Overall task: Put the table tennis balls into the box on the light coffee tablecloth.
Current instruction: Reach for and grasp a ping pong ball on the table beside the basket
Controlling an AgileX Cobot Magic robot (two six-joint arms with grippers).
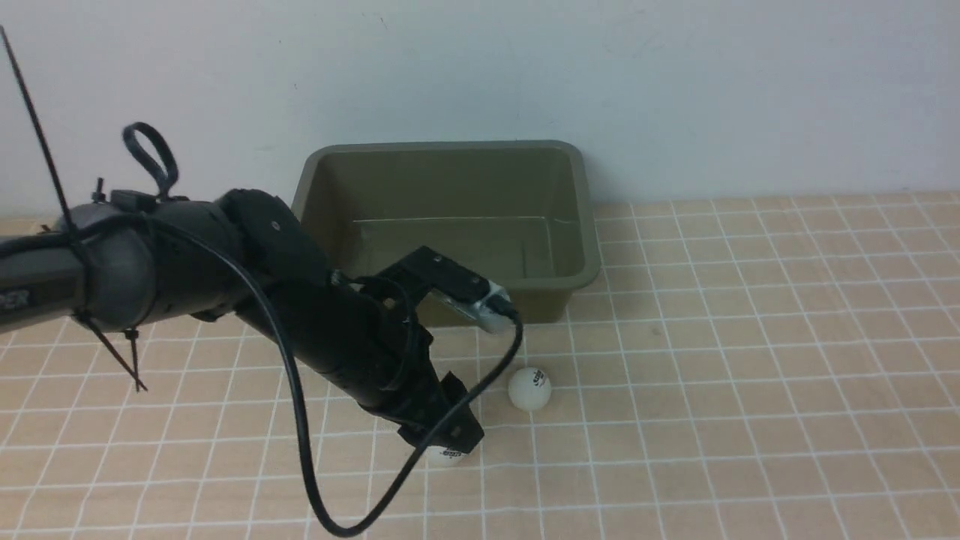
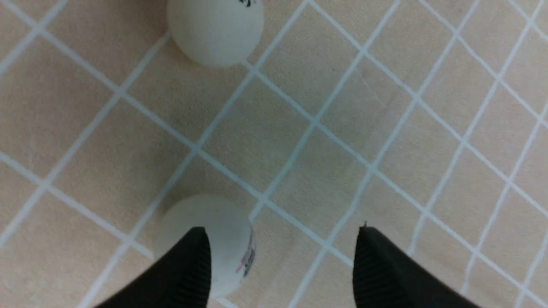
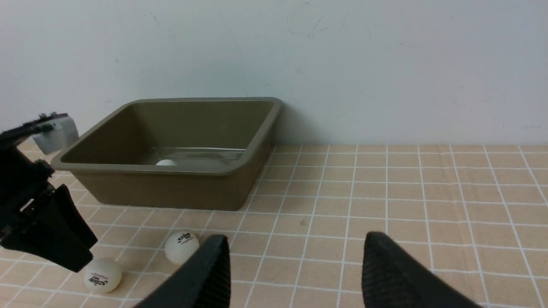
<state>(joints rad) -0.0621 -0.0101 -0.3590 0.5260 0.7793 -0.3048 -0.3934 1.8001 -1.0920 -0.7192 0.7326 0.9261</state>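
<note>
The olive-green box (image 1: 450,187) stands at the back of the light coffee tablecloth (image 1: 750,337). One white ball (image 1: 529,388) lies in front of the box. A second ball (image 1: 448,455) lies nearer, mostly hidden under my left gripper (image 1: 442,439). In the left wrist view my left gripper (image 2: 282,233) is open and low over the cloth. The near ball (image 2: 222,239) lies at one finger, partly behind it, and the other ball (image 2: 215,30) lies farther off. My right gripper (image 3: 295,265) is open and empty. A third ball (image 3: 166,162) lies inside the box (image 3: 162,190). A fourth ball does not show.
A pale wall rises right behind the box. My left arm and its black cable (image 1: 300,420) reach across the front middle of the cloth. In the right wrist view the left arm (image 3: 38,222) stands beside the two loose balls (image 3: 182,247) (image 3: 102,275).
</note>
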